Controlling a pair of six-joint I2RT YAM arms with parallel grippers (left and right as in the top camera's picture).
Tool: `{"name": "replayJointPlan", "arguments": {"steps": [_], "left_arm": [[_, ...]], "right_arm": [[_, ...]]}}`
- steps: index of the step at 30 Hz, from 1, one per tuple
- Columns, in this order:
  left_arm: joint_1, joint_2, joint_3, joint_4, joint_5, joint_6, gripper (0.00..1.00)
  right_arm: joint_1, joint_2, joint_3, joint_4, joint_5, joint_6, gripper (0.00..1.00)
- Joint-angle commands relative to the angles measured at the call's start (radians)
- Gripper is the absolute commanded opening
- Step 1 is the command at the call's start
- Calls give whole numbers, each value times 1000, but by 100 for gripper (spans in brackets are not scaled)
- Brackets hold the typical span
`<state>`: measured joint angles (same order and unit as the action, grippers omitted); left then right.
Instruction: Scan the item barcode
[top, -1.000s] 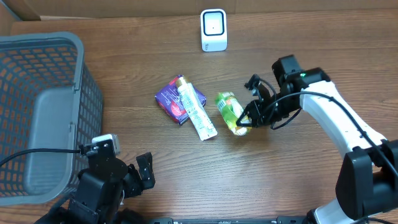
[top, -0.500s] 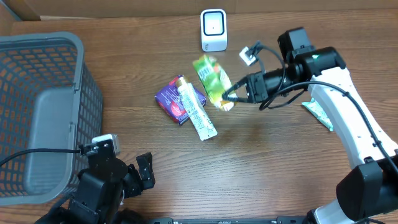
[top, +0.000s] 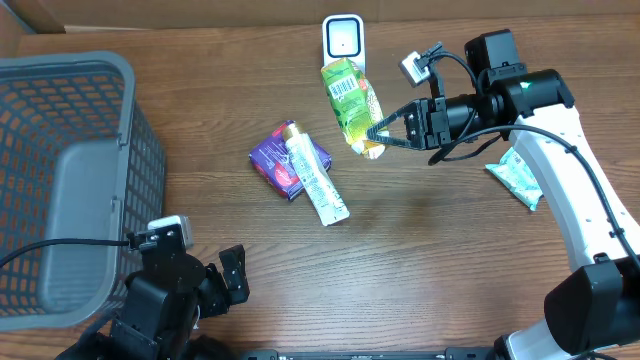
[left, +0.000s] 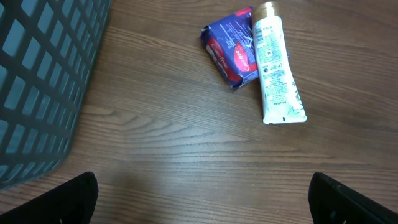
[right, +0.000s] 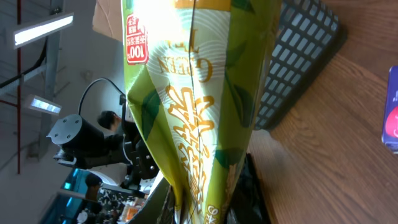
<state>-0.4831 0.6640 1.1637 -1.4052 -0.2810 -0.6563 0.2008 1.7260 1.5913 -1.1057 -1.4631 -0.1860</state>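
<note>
Wood table, one scanner, one green pouch

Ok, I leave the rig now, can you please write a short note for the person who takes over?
Left claw: open, empty, beside the basket.
Right claw: shut on the green packet, held in the air close to the white scanner.
On the table: purple packet and white tube touching, teal packet at the right.
Done: green packet is up at the scanner.
Left: scan not confirmed; barcode faces up, perhaps turn it toward the scanner.
</note>
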Motion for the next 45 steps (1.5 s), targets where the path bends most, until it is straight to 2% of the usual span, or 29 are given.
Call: {"name": "replayJointPlan", "arguments": {"steps": [1,6,10,14,16,20,22,25,29,31,33,36,41,45], "left_arm": [[-3,1,-3,3,-7,-18,100],[-3,1,-3,3,-6,-18,100],[-3,1,-3,3,-7,-18,100],[-3,1,-3,3,-7,-18,100],[-3,1,-3,3,-6,-18,100],[-3,1,-3,3,-7,-18,100],[-3,1,-3,3,-7,-18,100],[-3,1,-3,3,-7,-18,100],[-3,1,-3,3,-6,-18,100],[-3,1,-3,3,-7,-18,100],[-3,1,-3,3,-7,-18,100],[-3,1,-3,3,-6,-18,100],[-3,1,-3,3,-6,-18,99],[-3,1,-3,3,-7,-18,99]], "right_arm": [[0,-43,39,72,-79,71,15],[4,-43,81,280,73,357,16],[10,-43,164,370,187,476,18],[35,-43,286,310,505,450,17],[79,-43,333,248,787,391,17],[214,-30,341,229,1345,313,17],[272,-10,341,245,1542,311,19],[340,26,341,313,1726,288,23],[398,82,342,442,1970,204,22],[403,109,342,475,2046,156,22],[403,138,342,467,2089,123,17],[396,174,341,404,2096,143,17],[373,207,340,277,1950,291,17],[325,214,340,229,1806,322,22]]}}
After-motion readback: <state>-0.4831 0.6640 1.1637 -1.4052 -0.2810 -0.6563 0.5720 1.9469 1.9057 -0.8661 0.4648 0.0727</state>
